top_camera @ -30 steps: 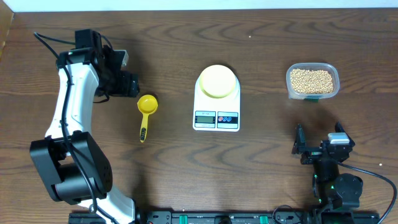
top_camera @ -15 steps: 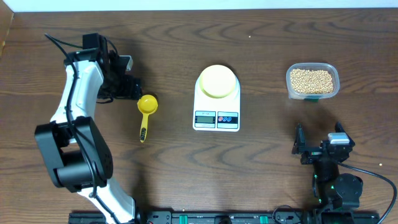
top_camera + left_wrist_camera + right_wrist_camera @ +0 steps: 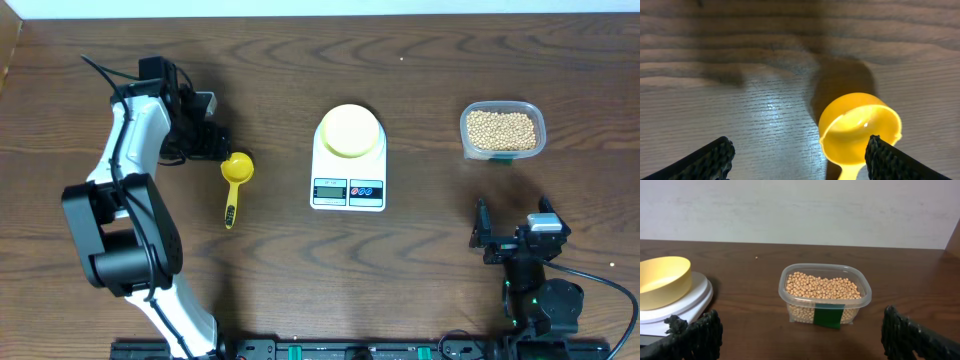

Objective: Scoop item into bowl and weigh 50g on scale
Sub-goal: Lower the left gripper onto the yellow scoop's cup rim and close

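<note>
Dark brown wood-grain table [image 3: 420, 270] fills the overhead frame. White-and-black left arm [image 3: 125, 160] takes the left side, reaching toward upper centre-left. Black right arm [image 3: 540, 295] sits low at lower right.

White flat rectangular digital scale [image 3: 348, 190] is at centre, display and buttons on its lower edge. Clear rounded-rectangular plastic tub [image 3: 540, 112] is upper right, well apart from the scale, green label on its near wall in the right wrist view. Small round pale yellow bowl [image 3: 350, 130] sits on the scale's upper part, looks empty.

Yellow long-handled plastic scoop [image 3: 237, 167] lies left of the scale, cup up-frame, handle pointing down-frame.

Left gripper [image 3: 800, 162] is just upper left of the scoop cup, fingers spread wide, pinching nothing; contact with the cup unclear. Right gripper [image 3: 800, 335] is fully spread, empty, facing the tub.

Small round tan beans [image 3: 502, 130] all sit in the tub.
</note>
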